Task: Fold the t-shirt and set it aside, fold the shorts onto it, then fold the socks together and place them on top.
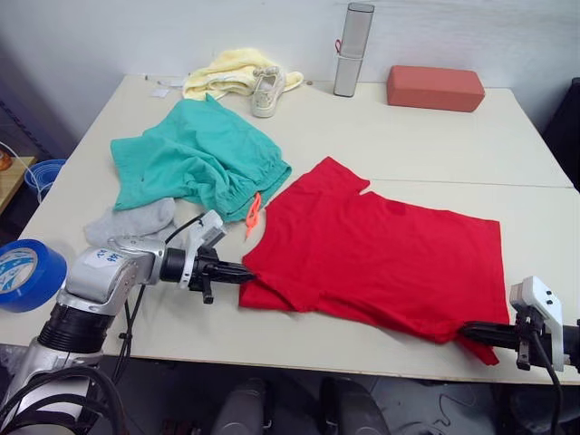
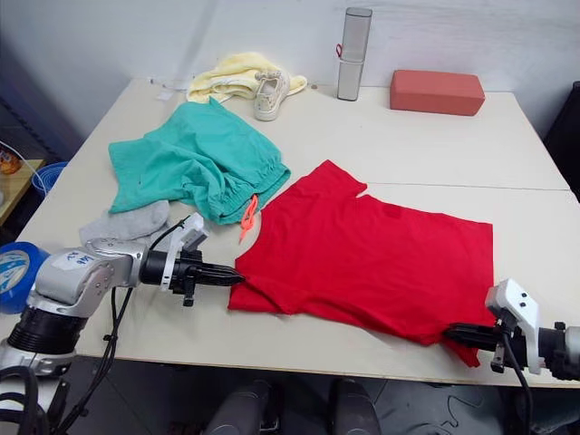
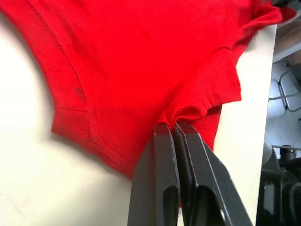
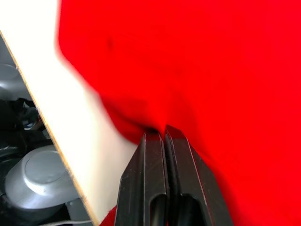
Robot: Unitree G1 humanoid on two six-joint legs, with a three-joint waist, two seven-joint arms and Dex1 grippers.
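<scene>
T-shirt: the t-shirt (image 1: 381, 254) lies spread flat on the near half of the desk (image 1: 435, 145), its near edge close to the desk's front rim, within reach of both arms.
Left gripper: the left gripper (image 1: 243, 270) has its jaws pressed together on a pinch of red fabric at the shirt's near left corner; the left wrist view shows cloth bunched between the black fingers (image 3: 160, 174).
Right gripper: the right gripper (image 1: 467, 330) has its jaws closed on the shirt's near right corner, at the desk's front edge.
Why held so: with 2 corners of one edge pinched, the robot looks set to let go of that edge again, with the shirt still lying flat.
Shorts: the shorts (image 1: 195, 159) lie crumpled beyond the left gripper, orange drawstring (image 1: 253, 212) beside the shirt.
Socks: the socks (image 1: 131, 222) sit partly under the shorts' near edge, untouched.
Other things: a yellow cloth (image 1: 227, 74), a sneaker (image 1: 266, 91), a grey cylinder (image 1: 353, 50) and a red block (image 1: 435, 88) stand along the far edge, clear of the folding area.
Writing: a blue tape roll (image 1: 27, 272) off the desk's left shows white print too small to read; no label shows on the shirt.
</scene>
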